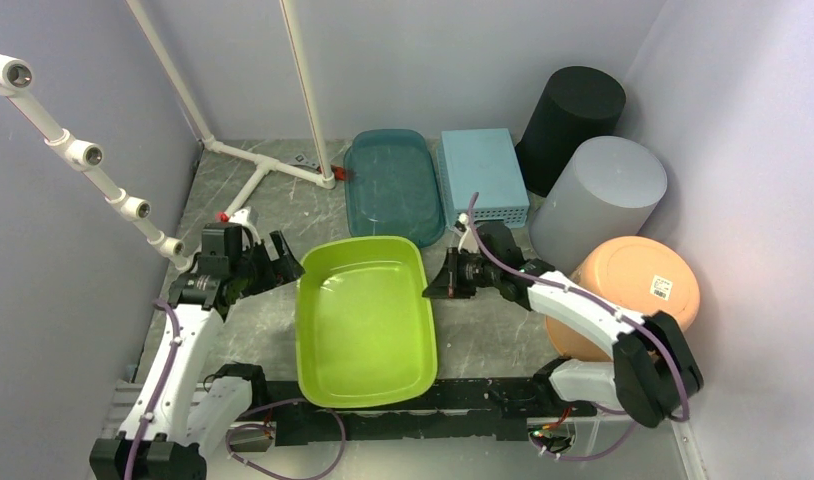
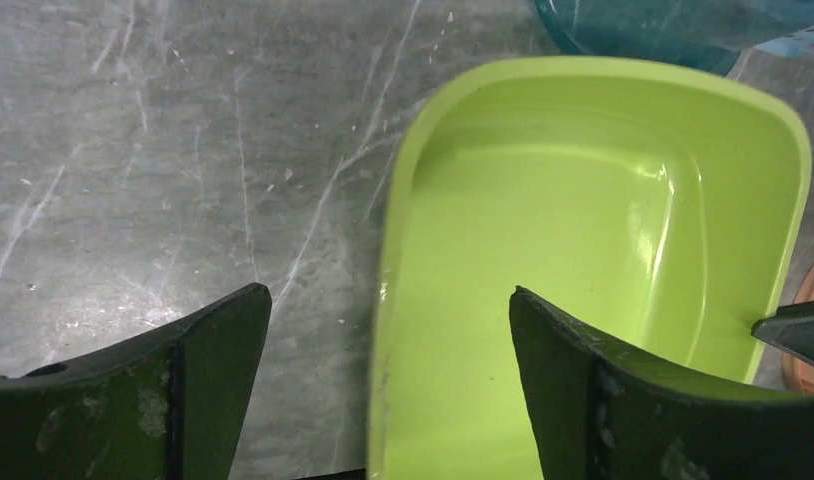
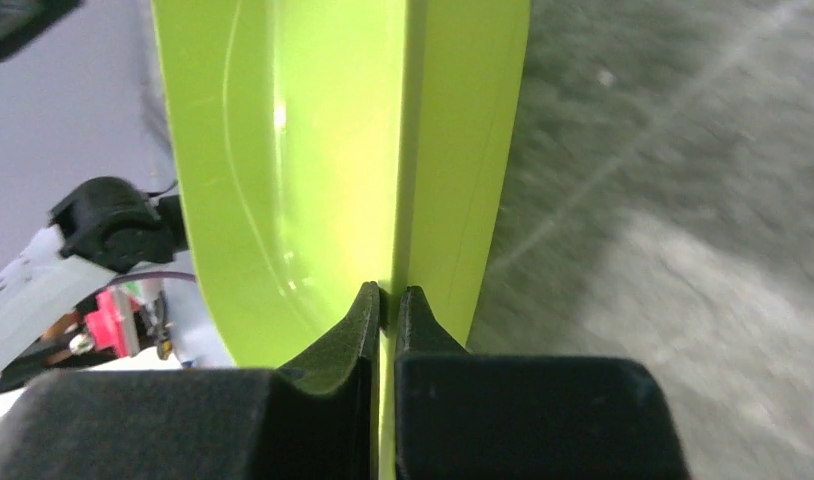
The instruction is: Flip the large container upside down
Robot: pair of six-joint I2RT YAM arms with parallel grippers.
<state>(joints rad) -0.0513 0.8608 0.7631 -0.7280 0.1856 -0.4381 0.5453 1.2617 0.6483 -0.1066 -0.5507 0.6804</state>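
A large lime-green container (image 1: 363, 320) sits open side up in the middle of the table. My right gripper (image 1: 430, 285) is shut on its right rim; in the right wrist view the fingers (image 3: 363, 320) pinch the thin green rim (image 3: 408, 150) between them. My left gripper (image 1: 288, 262) is open at the container's far left corner. In the left wrist view its two dark fingers (image 2: 573, 380) straddle the left rim of the container (image 2: 583, 220), one inside, one outside over the table.
A teal tray (image 1: 393, 185) and a light blue box (image 1: 483, 175) lie behind the container. A black bin (image 1: 568, 120), a grey bin (image 1: 603, 200) and an orange bowl (image 1: 638, 290) stand at the right. A white pipe frame (image 1: 263, 170) stands at the back left.
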